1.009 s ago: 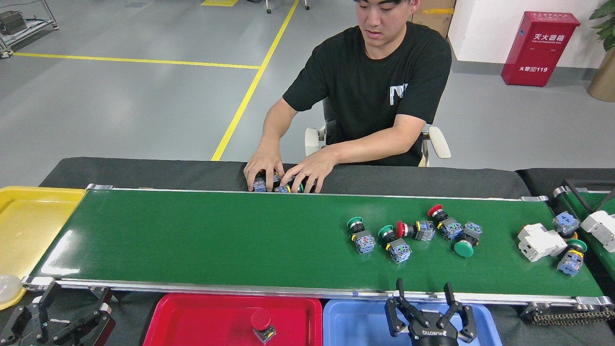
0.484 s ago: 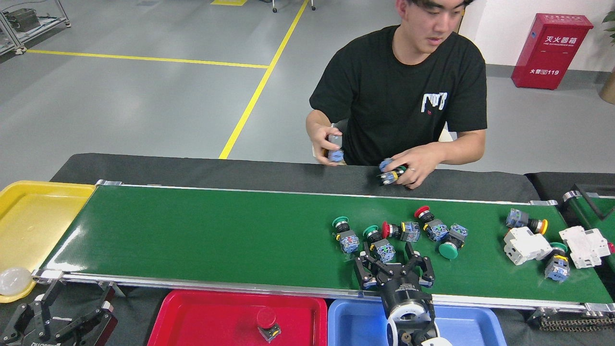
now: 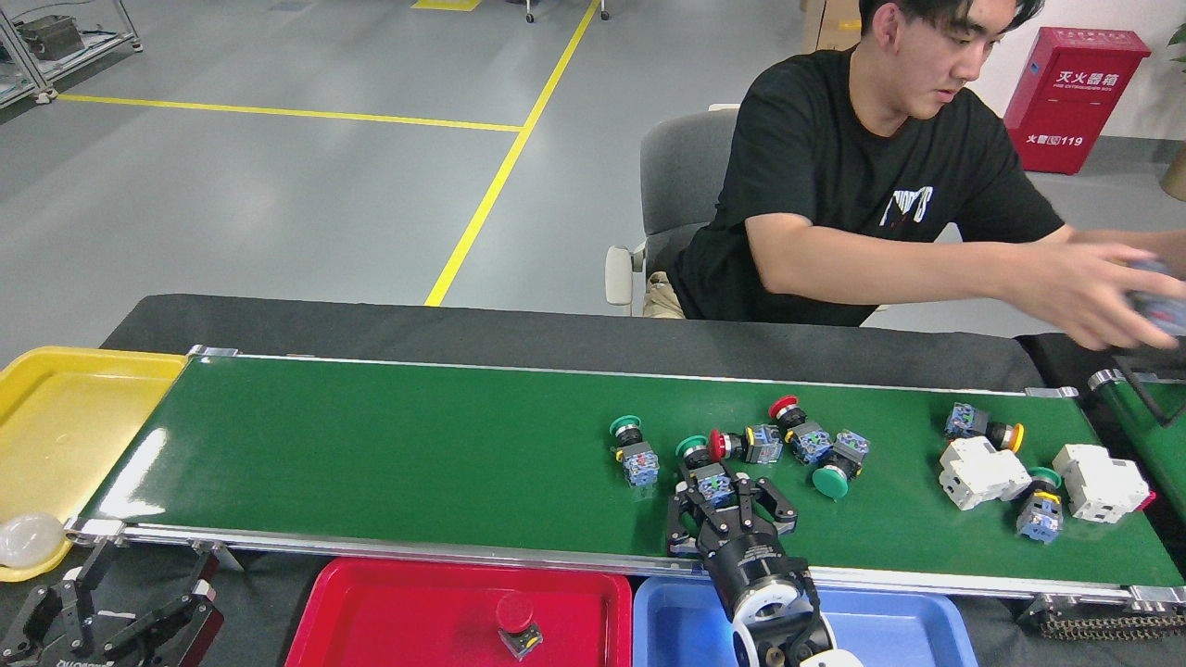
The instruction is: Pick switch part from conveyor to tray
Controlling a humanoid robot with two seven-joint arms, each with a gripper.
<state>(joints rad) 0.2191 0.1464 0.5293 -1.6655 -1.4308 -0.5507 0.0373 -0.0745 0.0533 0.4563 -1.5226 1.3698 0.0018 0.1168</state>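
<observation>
- head view: our right gripper reached over the conveyor, its black fingers spread and set around a green-capped switch part lying on the belt; we could not tell whether the pads already touched it.
- our left gripper sat low at the near left corner, off the belt, its fingers apart and holding nothing.
- on the belt beside the targeted part lay another green-capped switch to its left, and a cluster to its right: a red-capped switch, a second red-capped one and a large green mushroom button.
- further right lay two white breakers and more small switches.
- the red tray below the belt held one red-capped switch; the blue tray sat beside it, the yellow tray at the belt's left end.
- a person sat behind, one hand stretched to the right, blurred.
</observation>
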